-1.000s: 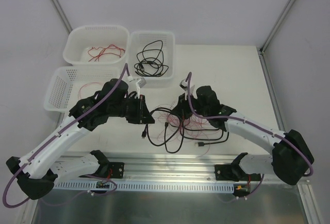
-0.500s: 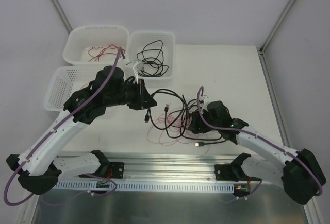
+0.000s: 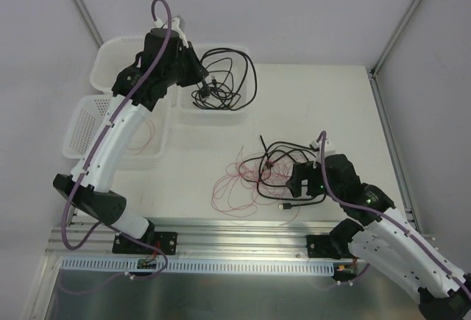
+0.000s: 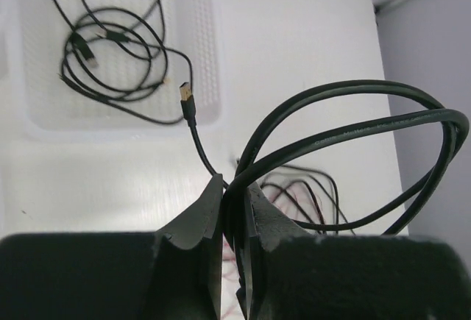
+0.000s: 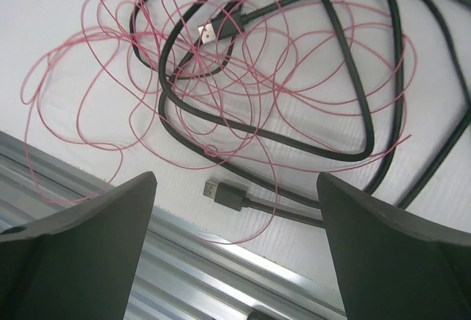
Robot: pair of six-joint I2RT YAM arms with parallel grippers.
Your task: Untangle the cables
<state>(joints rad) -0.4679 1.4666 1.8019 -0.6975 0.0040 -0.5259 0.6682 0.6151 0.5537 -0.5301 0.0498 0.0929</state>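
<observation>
Writing: pale print runs along the jacket of the held black cable [image 4: 353, 125]; I cannot read it.
Left fingers [image 4: 206, 213]: pinched almost together on that cable's loops, raised over the baskets at 11 o'clock.
Right fingers [image 5: 88, 239]: spread wide, gripping nothing, low over the tangle at 5 o'clock.
Middle basket [image 3: 213, 118]: coiled black cables [image 3: 217, 96].
Left basket [image 3: 77, 114]: red strands [image 3: 151, 130].
Far-left basket [image 3: 110, 44]: my arm hides its contents.
Desk [image 3: 331, 107]: red wires [image 5: 88, 77] looped through tangled black cables [image 5: 368, 77], near the front edge.
Wrist views only: the print; the held cable's gold-tipped plug [image 4: 186, 96] over the basket wall.
</observation>
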